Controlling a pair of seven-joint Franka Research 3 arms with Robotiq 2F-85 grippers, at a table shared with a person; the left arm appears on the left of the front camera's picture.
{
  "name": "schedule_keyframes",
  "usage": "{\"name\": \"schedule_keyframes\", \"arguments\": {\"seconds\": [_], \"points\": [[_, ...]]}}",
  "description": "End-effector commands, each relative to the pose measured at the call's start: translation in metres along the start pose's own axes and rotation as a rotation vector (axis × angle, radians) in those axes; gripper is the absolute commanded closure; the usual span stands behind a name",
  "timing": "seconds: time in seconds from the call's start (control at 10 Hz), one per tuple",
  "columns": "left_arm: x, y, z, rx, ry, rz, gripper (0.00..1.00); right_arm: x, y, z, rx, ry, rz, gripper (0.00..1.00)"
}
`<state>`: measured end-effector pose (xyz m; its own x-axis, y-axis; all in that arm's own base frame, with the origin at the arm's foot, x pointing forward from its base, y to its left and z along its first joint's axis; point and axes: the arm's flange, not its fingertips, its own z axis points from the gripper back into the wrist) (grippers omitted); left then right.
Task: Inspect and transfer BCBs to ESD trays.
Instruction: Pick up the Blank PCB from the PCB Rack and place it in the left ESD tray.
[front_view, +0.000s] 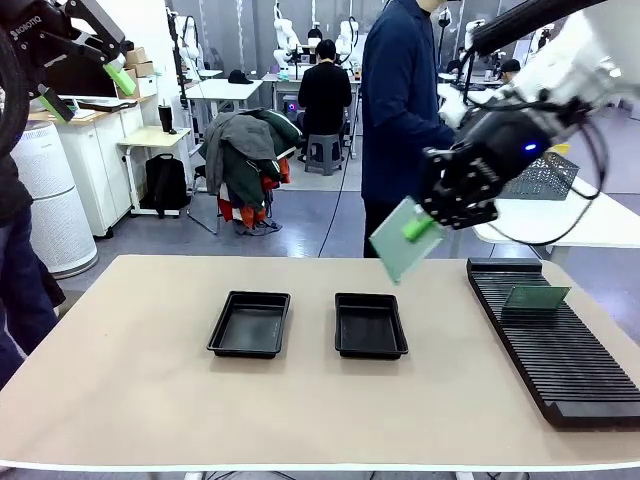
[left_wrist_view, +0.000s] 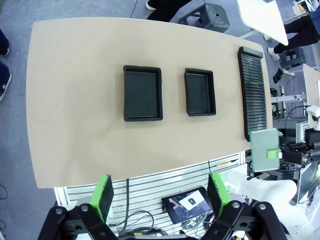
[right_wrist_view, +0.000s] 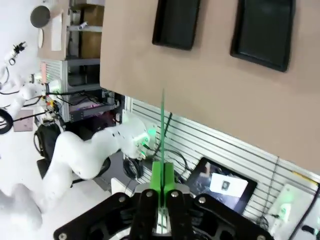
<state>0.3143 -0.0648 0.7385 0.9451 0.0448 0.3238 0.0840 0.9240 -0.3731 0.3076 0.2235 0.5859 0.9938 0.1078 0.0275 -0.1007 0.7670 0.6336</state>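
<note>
right gripper (front_view: 421, 228): jaws clamped fully down on a BCB (front_view: 398, 248), pinched by one edge between the green pads

board hangs tilted in the air over the rack-side half of the table (front_view: 130, 380), well clear of the surface and touching nothing but the pads

seen from the right wrist, the same board (right_wrist_view: 163, 125) is edge-on, a thin green line rising straight out from between the closed fingers (right_wrist_view: 156, 176)

face is pale green and speckled, a flat rectangle, no bend that I can see; from the left wrist it (left_wrist_view: 265, 149) looks a bit smaller than a tray floor

left gripper (front_view: 88, 90): parked high at the table's left side, jaws spread wide, nothing between the pads; its wrist camera shows both green fingers (left_wrist_view: 104, 196) far apart, looking down on the whole table

two ESD trays sit side by side mid-table, apart from each other, floors bare: the tray nearer the rack (front_view: 371, 326) and the other tray (front_view: 250, 324)

second BCB (front_view: 535, 297) stands upright in a slot near the far end of the black slotted rack (front_view: 560, 360)

person in a dark blue top (front_view: 400, 100) stands at the far side, behind the right arm
</note>
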Motion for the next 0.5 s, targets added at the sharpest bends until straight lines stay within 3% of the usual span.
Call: {"name": "schedule_keyframes", "arguments": {"seconds": [0.0, 0.4], "points": [[-0.001, 0.001, -0.001, -0.01, 0.004, -0.003, 0.0, 0.034, 0.021, -0.039, 0.041, -0.019, -0.036, 0.97], [-0.001, 0.001, -0.001, -0.01, 0.004, -0.003, 0.0, 0.099, 0.052, -0.13, 0.075, -0.026, -0.118, 0.97]]}}
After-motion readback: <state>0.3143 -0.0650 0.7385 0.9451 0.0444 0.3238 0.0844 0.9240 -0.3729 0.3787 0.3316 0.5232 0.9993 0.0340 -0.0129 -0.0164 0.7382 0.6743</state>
